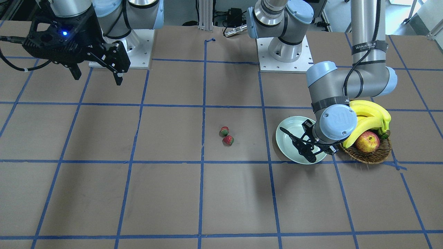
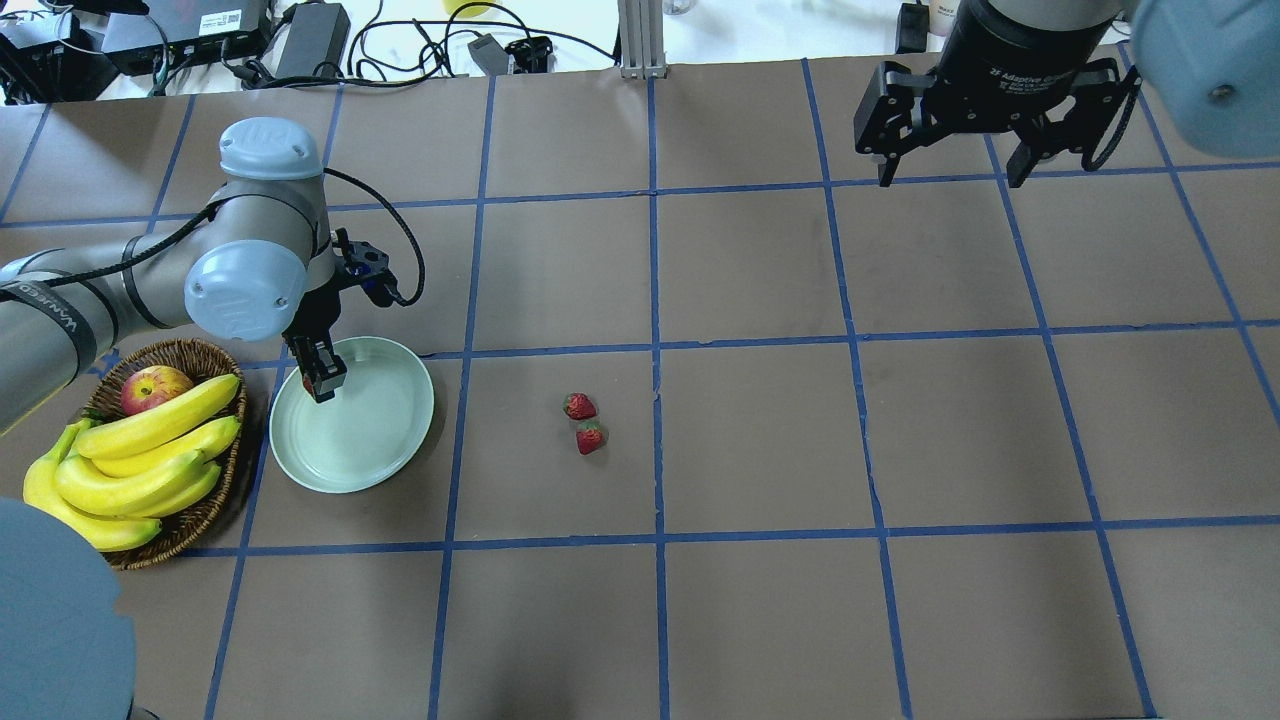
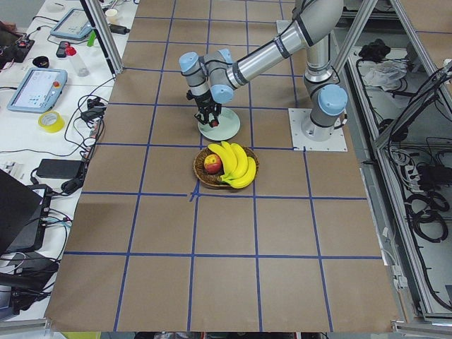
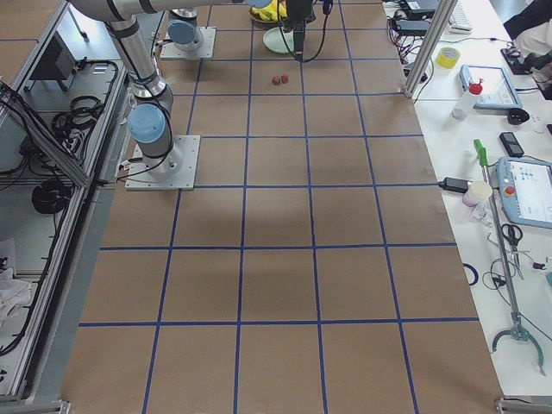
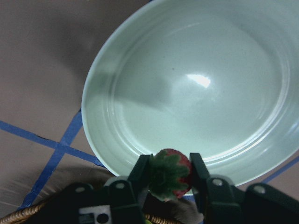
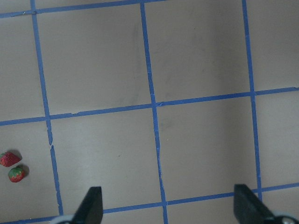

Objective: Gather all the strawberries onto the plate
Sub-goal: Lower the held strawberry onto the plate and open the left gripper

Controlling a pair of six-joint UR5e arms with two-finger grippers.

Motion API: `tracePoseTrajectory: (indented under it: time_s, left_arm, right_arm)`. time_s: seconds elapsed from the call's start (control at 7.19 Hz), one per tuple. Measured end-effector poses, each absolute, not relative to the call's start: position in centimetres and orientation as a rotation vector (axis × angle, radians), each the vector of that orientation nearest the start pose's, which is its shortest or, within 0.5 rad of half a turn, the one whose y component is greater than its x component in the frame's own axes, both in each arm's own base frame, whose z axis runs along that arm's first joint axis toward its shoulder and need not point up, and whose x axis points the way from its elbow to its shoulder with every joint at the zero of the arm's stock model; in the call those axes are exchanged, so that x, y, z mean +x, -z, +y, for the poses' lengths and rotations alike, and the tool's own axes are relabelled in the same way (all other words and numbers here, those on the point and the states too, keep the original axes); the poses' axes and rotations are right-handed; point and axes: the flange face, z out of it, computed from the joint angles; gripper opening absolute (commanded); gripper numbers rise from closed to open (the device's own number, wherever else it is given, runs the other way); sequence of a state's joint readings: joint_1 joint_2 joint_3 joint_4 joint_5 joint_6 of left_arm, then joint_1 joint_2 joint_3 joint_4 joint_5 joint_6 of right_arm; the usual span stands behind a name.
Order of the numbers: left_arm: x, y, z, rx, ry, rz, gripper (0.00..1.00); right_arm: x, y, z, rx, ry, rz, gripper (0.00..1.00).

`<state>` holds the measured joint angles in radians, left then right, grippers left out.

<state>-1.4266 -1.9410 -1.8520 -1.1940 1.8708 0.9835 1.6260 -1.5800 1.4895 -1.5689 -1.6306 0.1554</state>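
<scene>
Strawberry (image 5: 171,171) pinched between left gripper (image 2: 323,383) fingers, red, green leafy cap facing wrist camera. Overhead: hangs over plate (image 2: 395,450) near its 10 o'clock rim.
Plate round, shallow, glossy mint-white, faint rings inside.
Second berry (image 2: 579,405) and third berry (image 2: 590,437) on table (image 2: 760,600) at plate's 3 o'clock, almost touching each other. Table matte brown, blue tape grid.
Woven wicker basket (image 2: 205,515) just beside plate at 9 o'clock, holding smooth yellow bananas (image 2: 150,450), red-yellow apple (image 2: 155,388).
Right gripper (image 2: 950,178) spread wide, above table toward 2 o'clock, well apart.
</scene>
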Motion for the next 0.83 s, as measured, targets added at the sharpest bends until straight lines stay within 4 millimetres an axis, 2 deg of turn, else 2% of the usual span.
tracePoseTrajectory:
  time_s: [0.42, 0.7, 0.83]
  left_arm:
    - [-2.8, -21.4, -55.0, 1.151, -0.534, 2.729, 1.0]
    - [-4.5, -24.8, -55.9, 1.003, -0.426, 2.747, 1.0]
    - [-6.5, -26.3, -56.1, 0.856, -0.357, 2.788, 1.0]
  right_arm:
    - [15.4, -53.2, -48.7, 0.163, 0.145, 3.185, 1.0]
    - [15.4, -53.3, -48.6, 0.163, 0.144, 3.185, 1.0]
    - [15.4, -53.3, -48.6, 0.163, 0.143, 3.185, 1.0]
